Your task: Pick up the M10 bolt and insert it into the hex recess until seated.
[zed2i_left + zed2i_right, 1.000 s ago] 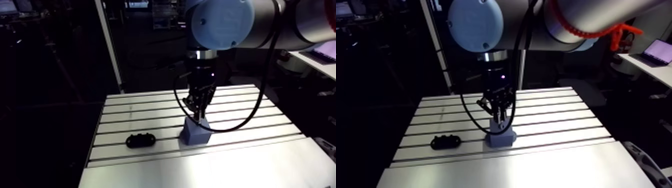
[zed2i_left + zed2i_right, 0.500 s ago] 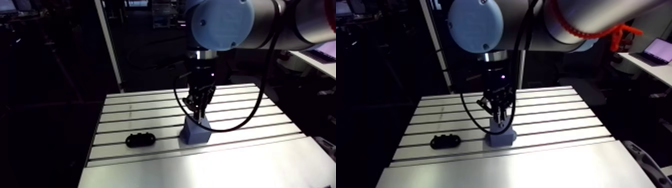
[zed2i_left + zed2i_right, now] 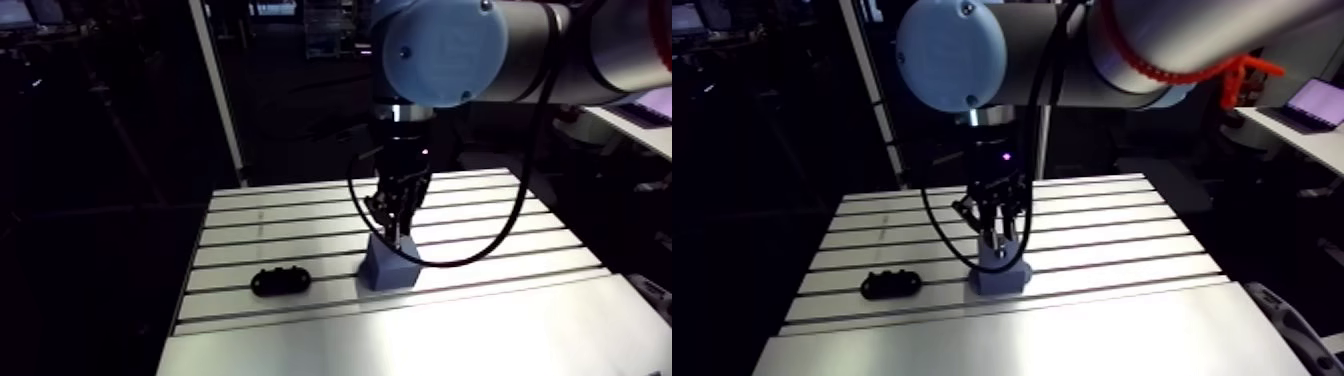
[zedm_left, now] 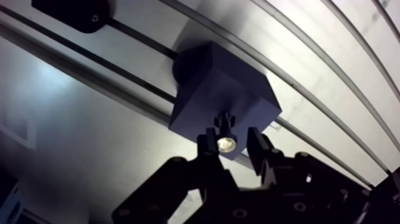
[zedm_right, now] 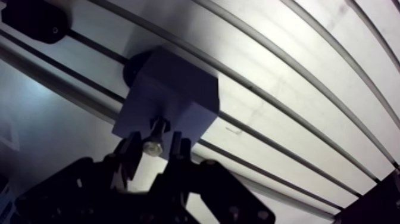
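Bolt (image 4: 225, 143) btwn fingers (image 4: 259, 149), over block (image 4: 223, 89)

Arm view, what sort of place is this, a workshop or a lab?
Most likely a robot assembly test bench: a slotted aluminium table, a blue-grey block standing on it, and the gripper open around a bolt over that block.

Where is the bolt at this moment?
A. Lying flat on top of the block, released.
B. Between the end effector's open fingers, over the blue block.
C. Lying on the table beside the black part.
B: the wrist view shows the bolt with its bright head between the end effector's open fingers, pointing down at the blue block.
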Motion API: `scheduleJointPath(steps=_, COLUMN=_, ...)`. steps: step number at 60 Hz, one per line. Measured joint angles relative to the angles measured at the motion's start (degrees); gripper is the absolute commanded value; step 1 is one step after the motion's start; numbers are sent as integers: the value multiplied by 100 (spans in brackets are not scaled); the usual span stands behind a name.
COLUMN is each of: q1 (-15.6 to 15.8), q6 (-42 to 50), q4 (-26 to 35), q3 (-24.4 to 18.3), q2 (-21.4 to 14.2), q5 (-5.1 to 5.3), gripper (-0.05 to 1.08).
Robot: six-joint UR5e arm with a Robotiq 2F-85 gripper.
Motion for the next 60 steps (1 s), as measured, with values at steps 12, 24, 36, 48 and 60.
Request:
scheduleJointPath(steps=12, q1=0, q6=-63, q4=-6, q3=23, q2=-14, q5=51, gripper=0)
scheduleJointPath(steps=24, q1=-13, q6=-81, q4=-9, q3=21, q2=-23, q5=73, gripper=0)
scheduleJointPath(steps=36, q1=-19, q6=-78, q4=-48, q3=21, q2=-40, q5=75, gripper=0)
scheduleJointPath(steps=48, q1=-18, q6=-56, q4=-120, q3=19, q2=-50, q5=86, gripper=1)
scheduleJointPath(steps=60, q1=-18, q6=52, q4=-135, q3=-81, q2=-107, q5=216, gripper=72)
